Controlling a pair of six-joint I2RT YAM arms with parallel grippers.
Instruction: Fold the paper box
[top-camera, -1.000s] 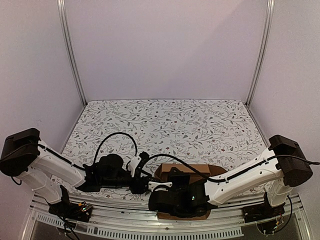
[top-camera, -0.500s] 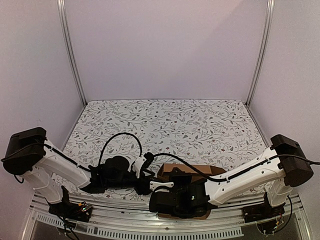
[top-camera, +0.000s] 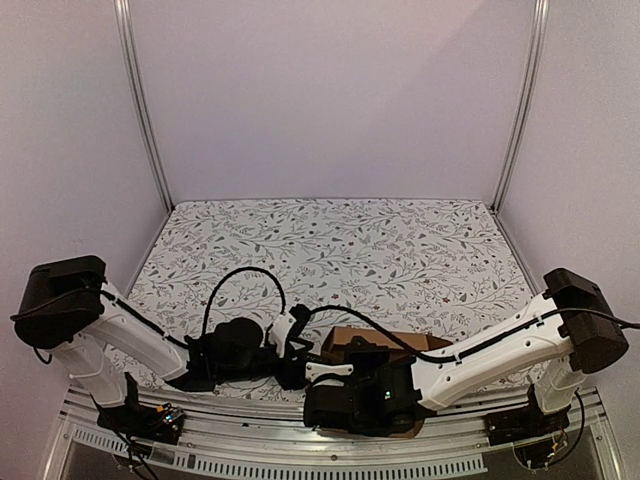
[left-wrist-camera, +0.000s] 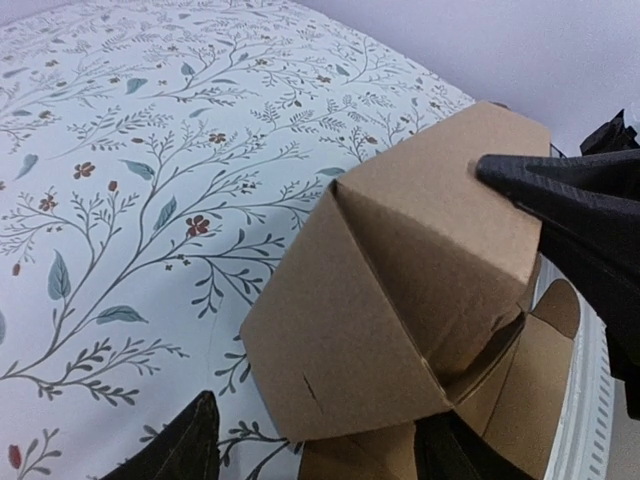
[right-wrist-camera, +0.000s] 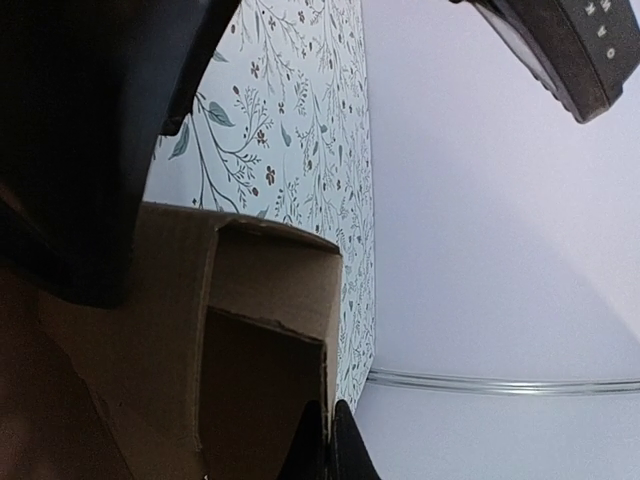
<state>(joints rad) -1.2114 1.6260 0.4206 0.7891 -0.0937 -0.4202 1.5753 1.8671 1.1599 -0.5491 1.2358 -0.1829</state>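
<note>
The paper box (left-wrist-camera: 400, 270) is brown cardboard, partly folded, its side flaps meeting in a slanted seam. It stands at the table's near edge (top-camera: 400, 342), half hidden under my right arm. In the left wrist view my left gripper (left-wrist-camera: 320, 452) is open, its two dark fingertips either side of the box's lower flap. My right gripper (right-wrist-camera: 330, 445) is shut on the thin top edge of a box wall, and the box's hollow inside (right-wrist-camera: 260, 380) shows beside it. A black finger (left-wrist-camera: 560, 195) of the right gripper shows on the box top in the left wrist view.
The floral tablecloth (top-camera: 330, 250) stretches behind the box to the pale back wall. Metal posts (top-camera: 140, 100) stand at the back corners. A metal rail (top-camera: 250, 445) runs along the near edge just beside the box, and both arms crowd that spot.
My left arm has slid right, closer to the box, and its jaws have opened wider. The right arm and the box have shifted slightly to the right.
</note>
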